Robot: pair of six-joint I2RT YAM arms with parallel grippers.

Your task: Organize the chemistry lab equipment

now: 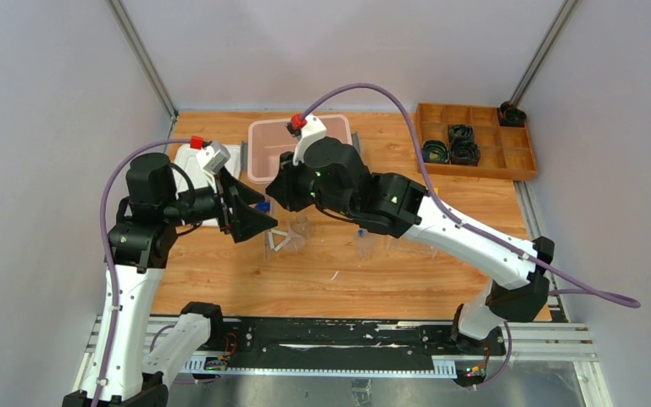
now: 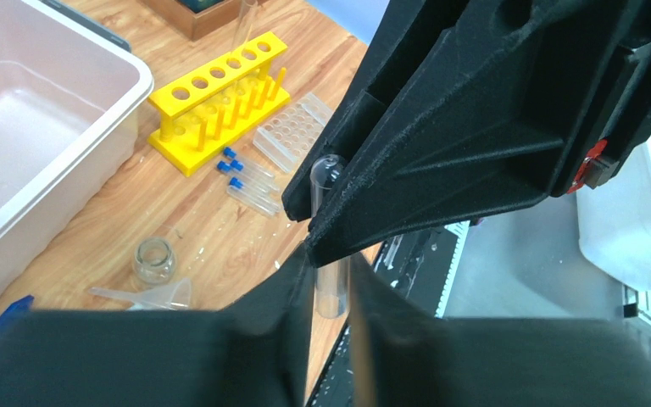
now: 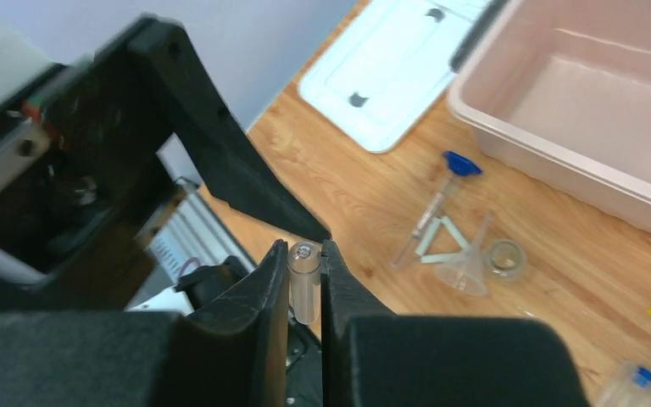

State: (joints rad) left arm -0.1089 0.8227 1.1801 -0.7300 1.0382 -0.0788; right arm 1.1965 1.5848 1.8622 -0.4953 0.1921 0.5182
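My right gripper [image 3: 304, 254] is shut on a small clear uncapped tube [image 3: 303, 284], which it holds upright high above the table. My left gripper [image 2: 332, 297] is open around the same tube [image 2: 331, 254], with its fingers spread wide. In the top view the two grippers meet tip to tip, left gripper [image 1: 253, 219] against right gripper [image 1: 278, 193], and the tube is hidden. A yellow six-hole rack [image 2: 216, 102], a clear rack [image 2: 292, 131], blue-capped tubes [image 2: 246, 178], a small beaker [image 2: 154, 259] and a funnel [image 2: 148, 295] lie on the wood.
A pink bin [image 1: 297, 148] and a white lid [image 1: 208, 161] sit at the back of the table. The brown wooden tray [image 1: 475, 140] with black rings is at the back right. A blue-tipped dropper [image 3: 441, 199] lies by the funnel [image 3: 466, 271].
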